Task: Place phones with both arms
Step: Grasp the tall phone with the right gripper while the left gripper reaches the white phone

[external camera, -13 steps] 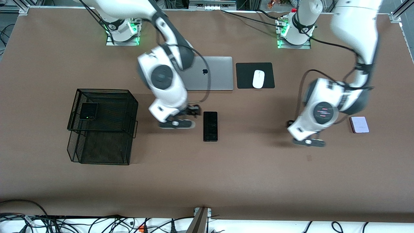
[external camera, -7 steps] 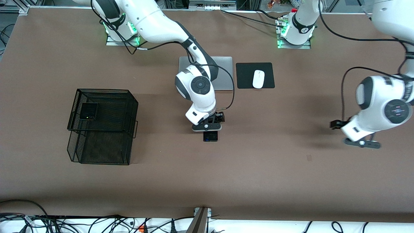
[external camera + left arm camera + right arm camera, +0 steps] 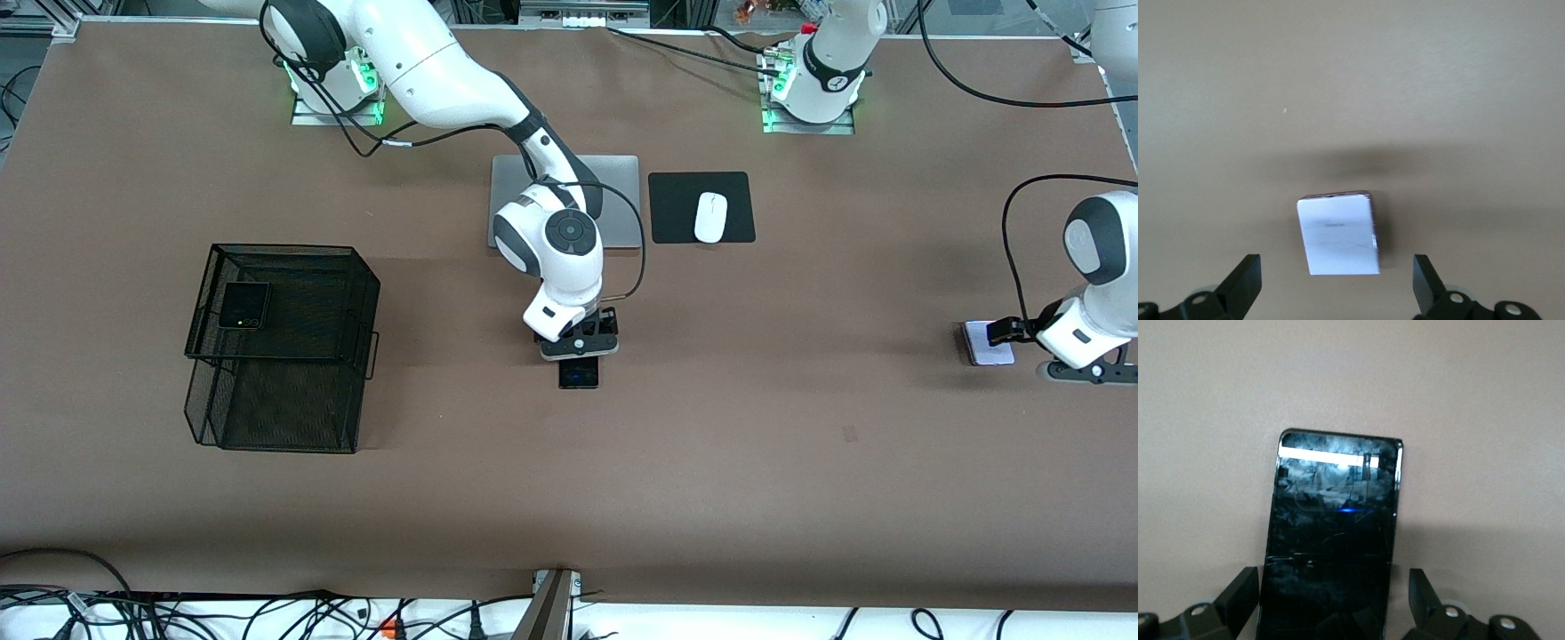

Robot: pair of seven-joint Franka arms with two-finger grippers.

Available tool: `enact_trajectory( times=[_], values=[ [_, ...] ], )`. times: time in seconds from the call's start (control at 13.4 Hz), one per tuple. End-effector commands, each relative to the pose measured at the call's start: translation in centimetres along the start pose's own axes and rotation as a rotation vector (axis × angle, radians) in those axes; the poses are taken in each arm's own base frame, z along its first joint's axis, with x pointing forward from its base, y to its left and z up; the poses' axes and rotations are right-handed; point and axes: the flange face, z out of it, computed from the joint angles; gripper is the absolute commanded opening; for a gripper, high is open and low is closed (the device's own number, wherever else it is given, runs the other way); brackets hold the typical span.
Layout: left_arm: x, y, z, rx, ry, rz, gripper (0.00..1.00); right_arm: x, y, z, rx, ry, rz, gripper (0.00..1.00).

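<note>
A long slim black phone (image 3: 578,374) (image 3: 1335,527) lies flat mid-table. My right gripper (image 3: 578,345) (image 3: 1333,600) is low over its end nearer the laptop. It is open, with one finger on each side of the slab and not touching it. A pale lilac-white phone (image 3: 985,343) (image 3: 1338,233) lies toward the left arm's end of the table. My left gripper (image 3: 1088,372) (image 3: 1337,285) hovers just beside it, open and empty, the phone just ahead of its fingertips. A small squarish black phone (image 3: 244,305) rests in the top of the black mesh basket (image 3: 284,252).
A grey laptop (image 3: 622,200) sits closed farther from the front camera than the slim phone, partly under the right arm. Beside it a white mouse (image 3: 710,216) lies on a black pad (image 3: 676,213). Cables run along the table's near edge.
The right gripper moved across onto the slim phone and settled lower over it. The left arm swung past the lilac phone toward its end of the table. Both grippers stayed open.
</note>
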Motion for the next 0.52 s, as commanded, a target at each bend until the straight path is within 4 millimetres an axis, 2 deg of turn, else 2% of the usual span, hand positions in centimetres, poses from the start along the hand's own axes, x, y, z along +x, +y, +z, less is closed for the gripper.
enact_trajectory(
  times=[0.0,0.22,0.3,0.37,0.45],
  values=[
    [-1.8,-1.7,1.9,-0.015,0.034,-0.018,1.00,-0.3,-0.7,0.7,-0.013,0.011,-0.012,0.99],
    [-2.7,-2.1,5.0,-0.023,0.065,-0.035,1.00,-0.9,-1.0,1.2,-0.021,0.007,-0.022,0.99],
    [-2.7,-1.9,5.5,-0.043,0.075,-0.055,1.00,-0.9,-1.0,1.2,-0.025,0.010,-0.027,0.89],
    [-2.8,-1.9,5.8,-0.067,0.079,-0.080,1.00,-0.9,-1.1,1.1,-0.027,0.014,-0.030,0.41],
    [-2.7,-1.9,6.0,-0.070,0.085,-0.086,1.00,-0.8,-1.0,1.0,-0.028,0.017,-0.032,0.23]
  ],
)
